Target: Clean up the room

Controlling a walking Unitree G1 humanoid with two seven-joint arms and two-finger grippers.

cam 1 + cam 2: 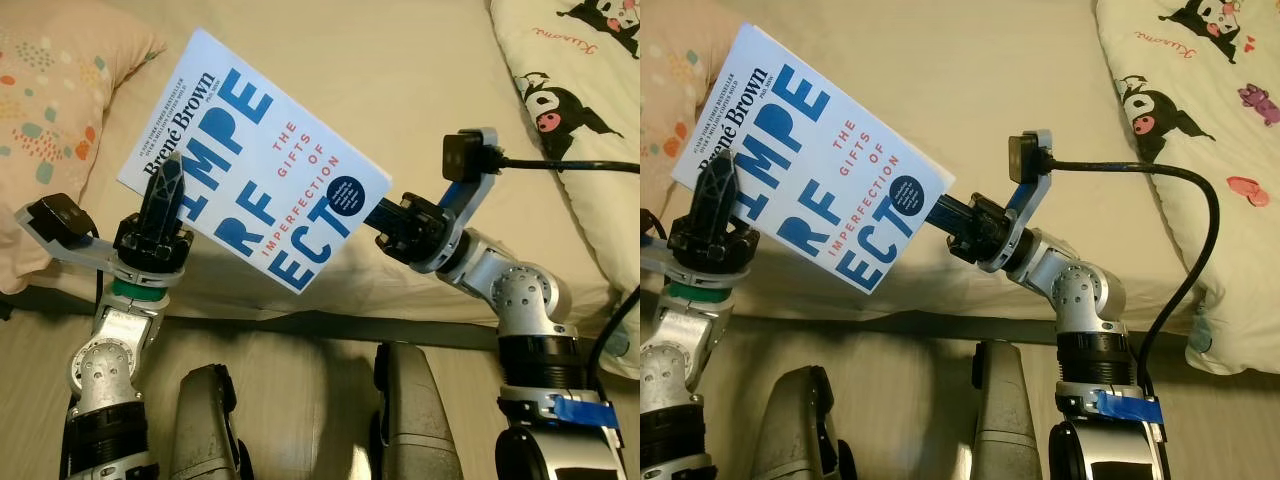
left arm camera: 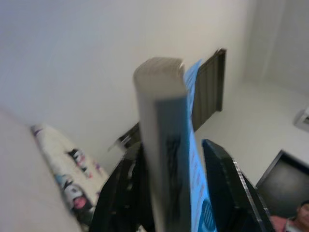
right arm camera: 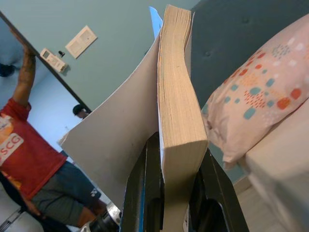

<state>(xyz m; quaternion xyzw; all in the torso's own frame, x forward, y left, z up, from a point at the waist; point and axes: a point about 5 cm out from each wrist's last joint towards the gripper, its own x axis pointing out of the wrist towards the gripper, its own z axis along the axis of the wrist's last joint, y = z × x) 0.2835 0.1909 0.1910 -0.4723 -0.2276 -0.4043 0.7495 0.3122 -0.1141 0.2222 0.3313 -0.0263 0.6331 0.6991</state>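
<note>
A paperback book (image 1: 255,165) with a white cover and big blue letters hangs tilted above the bed. Both grippers are shut on it. My left gripper (image 1: 167,180) clamps the spine end at the lower left, one black finger (image 1: 165,205) lying over the cover. In the left wrist view the spine (image 2: 164,145) stands between the two fingers of the left gripper (image 2: 171,150). My right gripper (image 1: 378,216) pinches the book's right corner. The right wrist view has the right gripper (image 3: 177,147) squeezing the page block (image 3: 177,96), with the front cover (image 3: 120,145) bent away from the pages.
Under the book lies a bed (image 1: 420,90) with a beige sheet. A spotted pillow (image 1: 50,110) is at the left and a cartoon-print quilt (image 1: 575,90) at the right. My legs (image 1: 410,410) stand on wooden floor at the bed's edge. A person in a red shirt (image 3: 24,154) stands nearby.
</note>
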